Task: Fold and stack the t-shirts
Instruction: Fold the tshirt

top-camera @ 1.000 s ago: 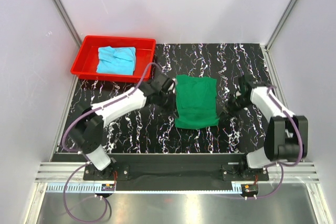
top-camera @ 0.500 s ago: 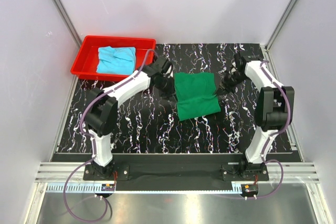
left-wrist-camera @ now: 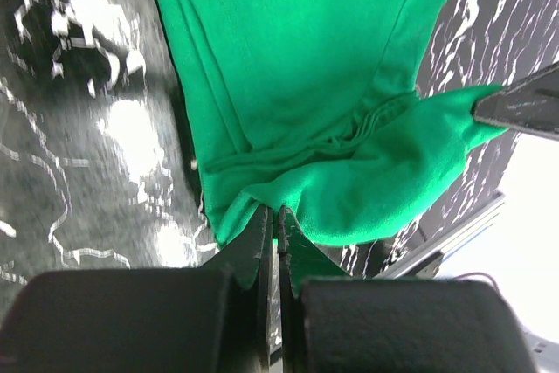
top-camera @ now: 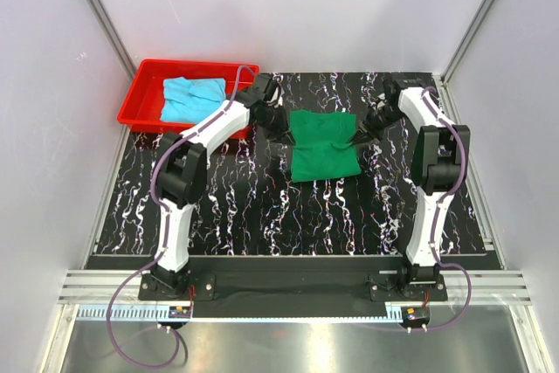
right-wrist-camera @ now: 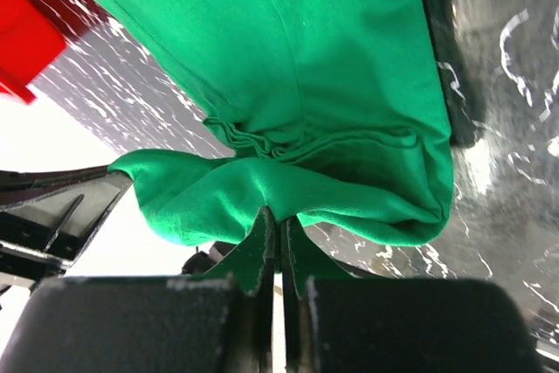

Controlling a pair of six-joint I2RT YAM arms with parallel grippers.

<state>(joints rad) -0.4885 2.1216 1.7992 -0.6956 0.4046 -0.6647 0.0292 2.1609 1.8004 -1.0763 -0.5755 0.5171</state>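
Observation:
The dark green t-shirt (top-camera: 324, 146) lies partly folded on the black marbled table, its near part lifted between both grippers. My left gripper (top-camera: 284, 131) is shut on the shirt's left side (left-wrist-camera: 262, 194). My right gripper (top-camera: 359, 134) is shut on its right side (right-wrist-camera: 279, 189). In each wrist view the green cloth bunches right at the closed fingertips, and the other gripper's tip shows at the cloth's far end. The light cyan-blue t-shirt (top-camera: 192, 100) lies crumpled in the red tray (top-camera: 140, 102) at the back left.
The red tray sits just behind the left arm's forearm (top-camera: 218, 124). White enclosure walls and metal posts ring the table. The black marbled table (top-camera: 262, 216) stretches in front of the shirt.
Both grippers have moved toward the back of the table, carrying the green shirt's edge with them; the shirt has shifted back and looks shorter from front to back.

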